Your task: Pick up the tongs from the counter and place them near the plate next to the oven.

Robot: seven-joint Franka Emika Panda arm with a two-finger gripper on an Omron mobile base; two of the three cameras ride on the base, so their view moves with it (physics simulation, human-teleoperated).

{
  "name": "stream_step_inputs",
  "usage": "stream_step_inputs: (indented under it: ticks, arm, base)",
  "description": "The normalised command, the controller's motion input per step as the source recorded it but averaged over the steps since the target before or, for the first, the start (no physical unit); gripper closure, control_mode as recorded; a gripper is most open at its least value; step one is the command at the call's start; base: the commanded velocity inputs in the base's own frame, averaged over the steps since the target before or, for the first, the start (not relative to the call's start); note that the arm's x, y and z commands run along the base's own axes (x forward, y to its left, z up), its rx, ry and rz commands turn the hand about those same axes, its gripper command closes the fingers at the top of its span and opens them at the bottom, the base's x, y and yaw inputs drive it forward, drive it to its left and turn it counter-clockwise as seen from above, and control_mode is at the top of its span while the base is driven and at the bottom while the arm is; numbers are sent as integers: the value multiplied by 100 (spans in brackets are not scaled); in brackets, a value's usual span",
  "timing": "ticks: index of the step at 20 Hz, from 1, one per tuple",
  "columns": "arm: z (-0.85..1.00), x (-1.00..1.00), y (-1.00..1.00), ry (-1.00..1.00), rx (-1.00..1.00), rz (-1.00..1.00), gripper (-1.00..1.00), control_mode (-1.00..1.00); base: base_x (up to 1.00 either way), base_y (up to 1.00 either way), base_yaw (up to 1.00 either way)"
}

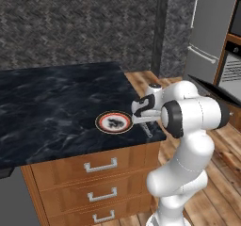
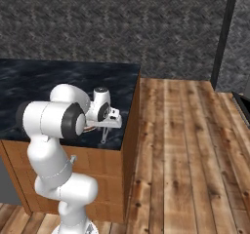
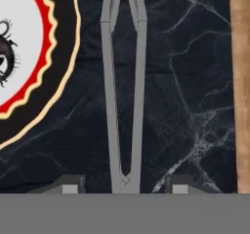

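Tongs (image 3: 124,96) lie flat on the black marble counter (image 1: 47,102), just beside the plate (image 1: 113,122) at its 3 o'clock in the left base view, close to the counter's right-hand edge. In the hand view they run from 6 o'clock up to 12 o'clock, the joined end at the bottom and the two thin arms parting slightly toward the top.

The gripper (image 3: 124,189) hangs low over that joined end, its two dark fingertips (image 3: 71,185) standing one on each side of it with counter showing between tip and metal. The jaws are spread and pinch nothing.

By the look of them the tongs are light, stiff and smooth metal, so likely slippery under the pads. Being springy, the arms would probably close together if squeezed partway along; the joined end is narrower and firmer, though a hold there leaves the long arms free to swing. A grip nearer the middle would balance better.

The steel-fronted oven (image 1: 231,72) stands at 3 o'clock of the counter in the left base view, across the wooden floor (image 2: 185,145). No brand, label or writing can be read anywhere; the plate carries a dark pattern in its centre and red, cream and black bands around it.
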Motion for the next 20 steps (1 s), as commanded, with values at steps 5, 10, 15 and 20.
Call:
stream_step_inputs:
  ticks: [5, 10, 15, 20]
  arm:
    - [6, -2, 0, 0, 0, 0, -100, -100]
    - [35, -61, 0, -6, 0, 0, -100, -100]
    - [68, -100, 0, -17, 0, 0, -100, -100]
    - [75, -100, 0, -17, 0, 0, -100, -100]
  base:
    - [0, 0, 0]
    - [0, 0, 0]
    - [0, 0, 0]
    - [0, 0, 0]
